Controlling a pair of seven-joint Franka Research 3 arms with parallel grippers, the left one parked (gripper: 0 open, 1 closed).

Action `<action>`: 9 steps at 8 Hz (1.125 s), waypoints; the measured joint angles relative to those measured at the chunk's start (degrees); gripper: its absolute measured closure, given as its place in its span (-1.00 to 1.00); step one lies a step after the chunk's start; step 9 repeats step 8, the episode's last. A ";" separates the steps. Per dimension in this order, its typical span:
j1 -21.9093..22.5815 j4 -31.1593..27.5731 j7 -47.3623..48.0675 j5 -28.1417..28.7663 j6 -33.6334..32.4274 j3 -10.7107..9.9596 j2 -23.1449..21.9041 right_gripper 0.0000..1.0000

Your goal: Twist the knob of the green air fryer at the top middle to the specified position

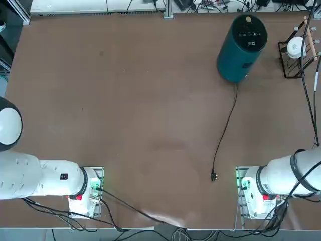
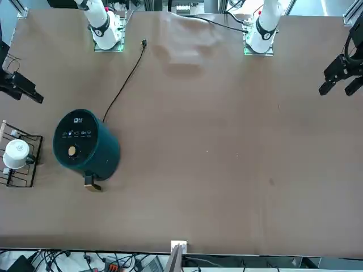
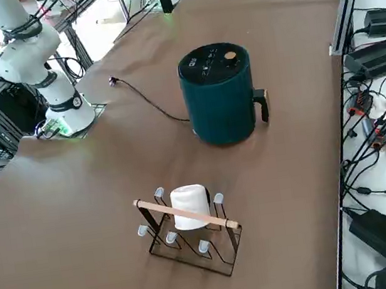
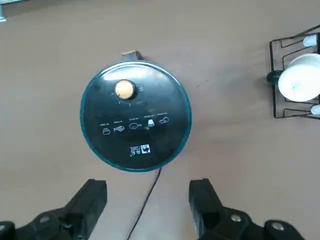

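Teal cylindrical green air fryer (image 4: 136, 116), round knob (image 4: 125, 89); end effector (image 4: 150, 200) spread above.

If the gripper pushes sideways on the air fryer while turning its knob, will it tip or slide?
The green air fryer looks tall on a smooth table, so it may slide or rock. Its knob sits off-centre; the open right gripper should probably press straight down.

You have open air between the spread tool (image 4: 147, 200) and the knob (image 4: 125, 90), with the wire rack (image 4: 295, 82) well aside.
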 joint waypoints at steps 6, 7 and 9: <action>-0.31 -7.77 0.35 -0.01 6.31 -0.48 -4.38 -1.00; -0.32 -7.78 0.35 -0.01 6.29 -0.48 -4.38 -1.00; -0.32 -7.77 0.35 0.00 6.27 -0.48 -4.38 -1.00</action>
